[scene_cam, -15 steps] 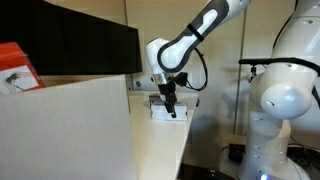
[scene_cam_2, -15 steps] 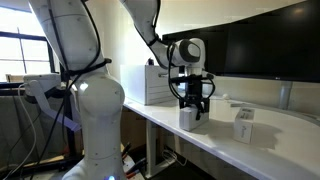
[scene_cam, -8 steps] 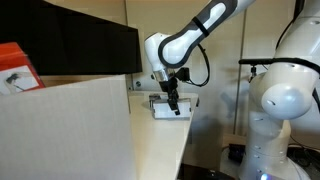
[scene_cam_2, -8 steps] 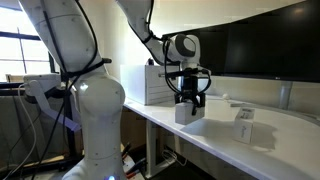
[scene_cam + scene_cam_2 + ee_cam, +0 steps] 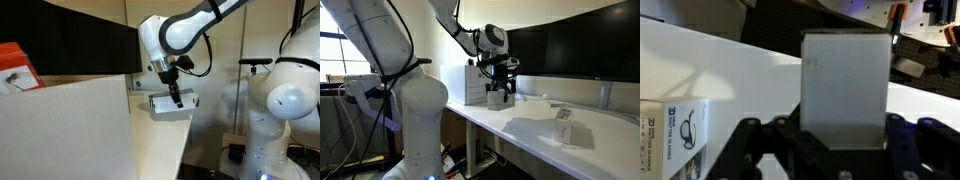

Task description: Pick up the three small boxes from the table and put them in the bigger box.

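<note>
My gripper point(image 5: 177, 97) is shut on a plain white small box point(image 5: 171, 104) and holds it in the air above the table point(image 5: 160, 150). In the wrist view this box point(image 5: 845, 85) fills the middle between the black fingers point(image 5: 750, 140). From the opposite side the gripper point(image 5: 498, 94) hangs with the box point(image 5: 497, 100) near the bigger box point(image 5: 475, 84). The bigger box's pale wall point(image 5: 70, 130) fills the left foreground, and an orange-red small box point(image 5: 18, 68) shows above it. Another white small box with blue print point(image 5: 563, 126) stands on the table point(image 5: 530, 135); it also appears at the wrist view's lower left point(image 5: 670, 135).
Black monitor panels stand behind the table point(image 5: 90, 50) point(image 5: 580, 50). A bulky white robot body point(image 5: 285, 100) point(image 5: 415, 100) stands beside the table's end. The table's edge point(image 5: 505, 135) runs along the near side.
The gripper has risen from the tabletop with the white box in it and turned, carrying it toward the bigger box. The other boxes have not moved.
</note>
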Available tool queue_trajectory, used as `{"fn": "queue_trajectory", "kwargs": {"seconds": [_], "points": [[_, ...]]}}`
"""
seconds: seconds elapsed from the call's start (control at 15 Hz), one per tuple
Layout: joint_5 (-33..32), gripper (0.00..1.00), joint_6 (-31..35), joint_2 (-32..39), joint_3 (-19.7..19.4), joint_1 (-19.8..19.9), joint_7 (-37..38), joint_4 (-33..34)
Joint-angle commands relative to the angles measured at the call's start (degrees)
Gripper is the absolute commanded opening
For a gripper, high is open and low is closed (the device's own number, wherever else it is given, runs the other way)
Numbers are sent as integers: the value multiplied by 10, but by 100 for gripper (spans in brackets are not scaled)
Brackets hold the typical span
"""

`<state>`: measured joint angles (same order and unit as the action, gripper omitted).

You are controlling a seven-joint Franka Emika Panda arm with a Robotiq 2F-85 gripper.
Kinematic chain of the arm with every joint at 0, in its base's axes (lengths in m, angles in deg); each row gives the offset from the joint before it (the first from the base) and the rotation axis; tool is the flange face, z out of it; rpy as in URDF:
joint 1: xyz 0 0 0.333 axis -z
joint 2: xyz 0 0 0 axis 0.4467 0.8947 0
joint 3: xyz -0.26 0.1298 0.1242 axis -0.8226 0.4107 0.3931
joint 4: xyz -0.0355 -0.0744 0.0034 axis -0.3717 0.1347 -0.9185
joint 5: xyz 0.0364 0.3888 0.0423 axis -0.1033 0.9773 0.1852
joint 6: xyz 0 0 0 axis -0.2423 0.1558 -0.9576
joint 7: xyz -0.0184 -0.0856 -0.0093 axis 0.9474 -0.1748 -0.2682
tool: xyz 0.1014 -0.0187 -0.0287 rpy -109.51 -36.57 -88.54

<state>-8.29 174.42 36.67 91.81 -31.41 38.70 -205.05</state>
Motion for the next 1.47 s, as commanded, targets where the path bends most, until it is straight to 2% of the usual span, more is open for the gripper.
{"fn": "queue_trajectory", "kwargs": {"seconds": [0.0, 0.67, 1.0, 1.4], "points": [[-1, 31, -58, 8, 9, -28, -51, 40], [-9, 31, -208, 57, 17, -93, -215, 189], [-11, 31, -244, 78, 30, -104, -235, 271], [-18, 31, -240, 108, 56, -113, -231, 346]]}}
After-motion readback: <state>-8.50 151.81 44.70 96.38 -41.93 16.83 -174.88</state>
